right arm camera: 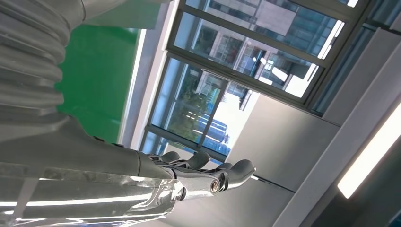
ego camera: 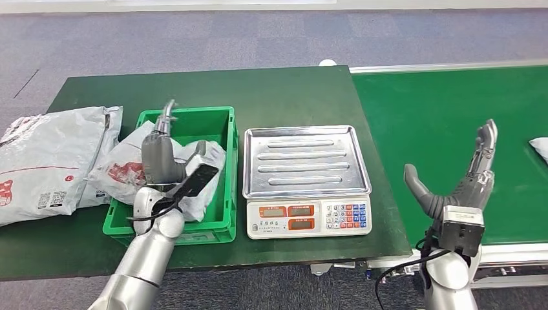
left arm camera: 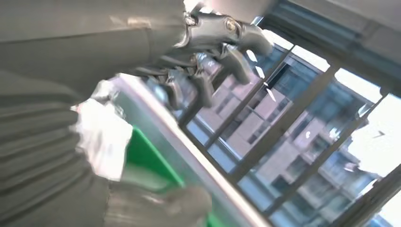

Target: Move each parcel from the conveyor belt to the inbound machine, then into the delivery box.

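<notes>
White parcel [ego camera: 540,147] is lying on the belt [ego camera: 446,148], just beyond the right hand [ego camera: 460,184], which is hovering spread, empty.

The scale [ego camera: 308,183] has a shiny, ridged metal tray; beside the scale, the green box [ego camera: 223,175] looks like hard, smooth plastic. The parcels [ego camera: 48,158] left of the box are thin, crinkly grey plastic bags; the belt [ego camera: 446,123] looks matt green.

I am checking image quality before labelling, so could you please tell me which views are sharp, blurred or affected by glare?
Head view: evenly lit and sharp, with mild reflections on the silver ribbed scale tray. Left wrist view: soft and smeared, the green plastic crate blurred, windows overexposed. Right wrist view: sharper, with bright window glare and highlights on the right hand.
</notes>
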You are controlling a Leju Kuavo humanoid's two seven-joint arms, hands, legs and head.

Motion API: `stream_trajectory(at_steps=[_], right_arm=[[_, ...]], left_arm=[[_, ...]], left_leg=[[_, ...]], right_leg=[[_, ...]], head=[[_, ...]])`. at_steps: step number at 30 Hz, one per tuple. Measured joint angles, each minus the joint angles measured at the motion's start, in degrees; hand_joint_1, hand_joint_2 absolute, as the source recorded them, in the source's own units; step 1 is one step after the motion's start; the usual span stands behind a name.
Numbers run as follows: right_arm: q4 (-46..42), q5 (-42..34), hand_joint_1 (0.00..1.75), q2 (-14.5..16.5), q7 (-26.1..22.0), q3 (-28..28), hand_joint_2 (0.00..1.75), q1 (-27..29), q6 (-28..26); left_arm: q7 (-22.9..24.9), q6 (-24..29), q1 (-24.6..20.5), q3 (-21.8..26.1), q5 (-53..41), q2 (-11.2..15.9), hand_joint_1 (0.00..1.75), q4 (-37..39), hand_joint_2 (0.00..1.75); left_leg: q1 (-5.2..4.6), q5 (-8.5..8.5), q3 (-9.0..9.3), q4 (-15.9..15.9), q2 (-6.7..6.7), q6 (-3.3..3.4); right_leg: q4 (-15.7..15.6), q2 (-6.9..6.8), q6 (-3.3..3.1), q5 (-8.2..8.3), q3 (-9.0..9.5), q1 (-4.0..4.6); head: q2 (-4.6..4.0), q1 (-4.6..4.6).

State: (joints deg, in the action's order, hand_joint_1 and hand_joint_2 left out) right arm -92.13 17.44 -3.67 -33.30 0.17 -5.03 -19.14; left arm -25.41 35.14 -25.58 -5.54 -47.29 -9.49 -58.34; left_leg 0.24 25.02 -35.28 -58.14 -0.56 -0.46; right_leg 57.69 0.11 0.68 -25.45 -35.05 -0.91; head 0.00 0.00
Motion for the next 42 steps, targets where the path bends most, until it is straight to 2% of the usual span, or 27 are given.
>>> stream_trajectory(at_steps=[4,8,10,14,15,21,23,25,28,35,42], right_arm=[[-0.01,-0.13,0.00,0.00,-0.02,0.00,1.75,0.10,-0.08],[0.00,-0.43,0.00,0.00,-0.18,0.00,1.75,0.13,-0.19],[-0.01,-0.57,0.00,-0.01,-0.29,0.00,1.75,0.25,-0.28],[-0.10,-0.75,0.00,-0.02,-0.51,0.00,1.75,0.98,-0.86],[-0.15,-0.95,0.00,-0.02,-0.56,0.00,1.75,1.15,-0.93],[0.27,-2.60,0.00,-0.20,-1.05,0.00,1.75,0.77,-0.19],[0.64,-3.23,0.00,-0.26,-1.30,0.01,1.75,0.50,-0.08],[1.10,-4.38,0.00,-0.31,-1.40,0.02,1.75,0.04,0.25],[2.71,-7.66,0.00,-0.33,-1.09,0.02,1.75,-1.07,2.77],[9.34,-13.43,0.00,-0.30,-0.63,0.02,1.75,-4.42,9.51],[13.43,-15.38,0.00,-0.23,-0.29,0.02,1.75,-6.42,11.61]], left_arm=[[-4.73,-8.42,1.73,-1.01,12.71,-0.39,0.00,-4.18,1.75],[-7.18,-16.29,3.89,-2.60,21.59,-1.03,0.00,-6.56,1.75],[-7.93,-16.62,4.77,-3.43,22.83,-1.16,0.00,-7.27,1.75],[-9.86,-12.18,6.15,-4.54,22.95,-1.39,0.00,-8.83,1.75],[-10.76,-12.80,6.58,-4.94,24.84,-1.45,0.00,-9.72,1.75],[-13.31,-30.05,8.27,-8.45,41.96,-1.46,0.00,-15.32,1.75],[-13.47,-37.55,8.31,-9.50,47.14,-1.44,0.00,-15.84,1.75],[-12.99,-44.43,8.07,-10.78,50.10,-1.39,0.00,-15.37,1.75],[-12.67,-50.26,7.43,-12.57,50.63,-1.34,0.00,-12.79,1.75],[-13.49,-53.78,7.56,-13.09,48.56,-0.84,0.00,-8.98,1.75],[-13.24,-54.46,7.58,-13.05,48.36,-0.46,0.00,-7.37,1.75]], left_leg=[[0.00,0.01,0.00,0.00,0.01,0.02],[-0.01,0.01,0.00,0.00,0.02,0.02],[-0.01,0.01,0.01,0.00,0.02,0.02],[0.00,0.02,0.01,0.00,0.02,0.02],[0.00,0.02,0.01,0.00,0.02,0.02],[-0.01,0.04,-0.01,0.00,0.02,0.03],[-0.01,0.04,-0.01,0.00,0.01,0.03],[-0.01,0.04,0.00,0.00,0.01,0.04],[-0.02,0.04,0.01,0.00,0.03,0.04],[-0.01,0.02,0.02,0.00,0.03,0.03],[-0.01,0.03,0.00,0.01,0.01,0.03]], right_leg=[[0.00,0.00,0.00,-0.01,0.00,0.00],[0.00,0.00,0.01,-0.01,0.00,-0.01],[0.00,0.00,0.01,0.00,0.00,-0.01],[0.00,0.00,0.01,-0.01,0.00,-0.01],[0.00,0.00,0.00,-0.01,0.00,-0.01],[0.00,-0.01,0.00,-0.03,0.01,-0.01],[0.00,-0.02,0.01,-0.02,0.01,-0.01],[-0.01,-0.03,0.01,-0.02,0.02,-0.02],[-0.01,-0.01,0.02,0.00,0.04,-0.02],[0.00,0.00,0.01,0.01,0.05,0.00],[0.00,-0.01,0.01,-0.01,0.05,-0.01]], head=[[0.00,0.00],[0.00,0.00],[0.00,0.00],[0.00,0.00],[0.00,0.00],[0.00,0.00],[0.00,0.00],[0.00,0.00],[0.00,0.00],[0.00,0.00],[0.00,0.00]])
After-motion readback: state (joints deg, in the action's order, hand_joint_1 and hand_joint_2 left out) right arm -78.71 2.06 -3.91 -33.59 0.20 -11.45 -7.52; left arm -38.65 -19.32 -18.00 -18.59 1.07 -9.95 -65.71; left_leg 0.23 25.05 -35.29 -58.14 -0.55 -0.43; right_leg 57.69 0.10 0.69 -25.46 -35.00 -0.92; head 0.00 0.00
